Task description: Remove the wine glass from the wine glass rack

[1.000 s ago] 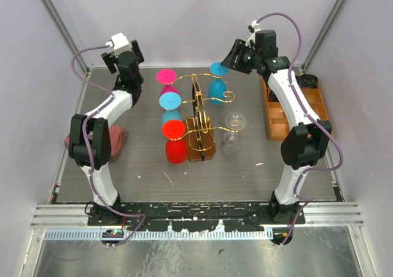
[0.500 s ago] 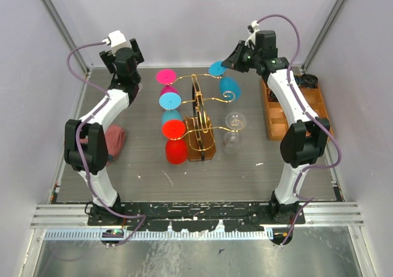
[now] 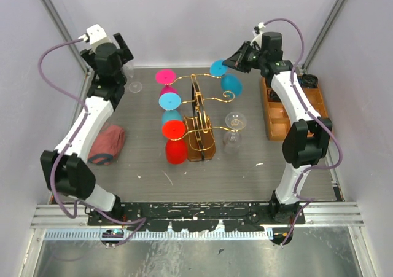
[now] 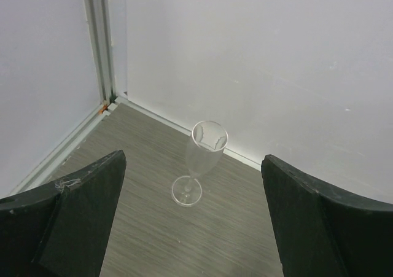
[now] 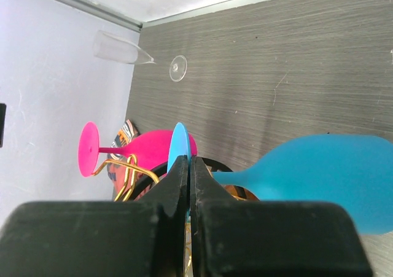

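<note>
Wine glass (image 3: 231, 85), blue, is at the rack's (image 3: 198, 114) top right arm, its foot pinched by the right claw (image 5: 189, 165); seemingly not yet lifted clear, left claw (image 4: 192, 159) wide and empty

partly hidden
blue glass (image 5: 331, 175) runs off the right edge; right gripper (image 5: 189, 161) hides part of its foot and most of the rack (image 5: 128, 177).

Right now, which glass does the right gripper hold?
The blue glass on the rack's right side: the right gripper pinches its foot. No other is touched.
</note>
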Controlling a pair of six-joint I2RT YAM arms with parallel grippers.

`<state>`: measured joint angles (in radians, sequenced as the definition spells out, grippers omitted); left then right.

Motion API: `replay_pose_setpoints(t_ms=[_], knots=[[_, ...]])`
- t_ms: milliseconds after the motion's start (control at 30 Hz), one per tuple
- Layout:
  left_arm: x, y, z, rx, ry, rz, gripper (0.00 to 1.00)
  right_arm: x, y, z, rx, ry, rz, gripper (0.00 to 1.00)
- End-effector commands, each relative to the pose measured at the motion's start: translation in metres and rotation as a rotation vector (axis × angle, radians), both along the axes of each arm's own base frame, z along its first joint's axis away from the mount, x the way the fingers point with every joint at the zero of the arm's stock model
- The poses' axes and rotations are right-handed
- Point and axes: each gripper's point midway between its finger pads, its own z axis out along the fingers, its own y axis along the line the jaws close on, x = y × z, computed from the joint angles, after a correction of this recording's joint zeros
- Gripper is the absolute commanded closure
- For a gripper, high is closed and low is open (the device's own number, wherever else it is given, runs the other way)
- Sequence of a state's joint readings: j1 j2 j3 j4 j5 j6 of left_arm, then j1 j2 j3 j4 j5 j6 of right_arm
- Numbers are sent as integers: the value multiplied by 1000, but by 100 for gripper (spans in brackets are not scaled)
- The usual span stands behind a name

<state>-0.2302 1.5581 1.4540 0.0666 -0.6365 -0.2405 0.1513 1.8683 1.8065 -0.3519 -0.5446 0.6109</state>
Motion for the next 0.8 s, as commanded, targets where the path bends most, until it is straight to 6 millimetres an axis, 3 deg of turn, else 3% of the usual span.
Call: replay_pose_setpoints(t_ms=[0, 233, 400, 600, 767], knots=[[-30, -5, -6, -35, 86, -53, 2, -28, 4, 48, 79, -71, 68, 99], [-64, -10, -5, -62, 136, -123, 2, -50, 10, 52, 157, -51, 111, 99], [-76, -14, -1, -67, 159, -162, 2, -58, 19, 64, 273, -54, 144, 99], [-78, -25, -4, -92, 188, -224, 2, -34, 30, 69, 322, -70, 162, 99], [-77, -33, -4, -114, 192, -262, 2, -7, 36, 86, 342, -135, 170, 99]])
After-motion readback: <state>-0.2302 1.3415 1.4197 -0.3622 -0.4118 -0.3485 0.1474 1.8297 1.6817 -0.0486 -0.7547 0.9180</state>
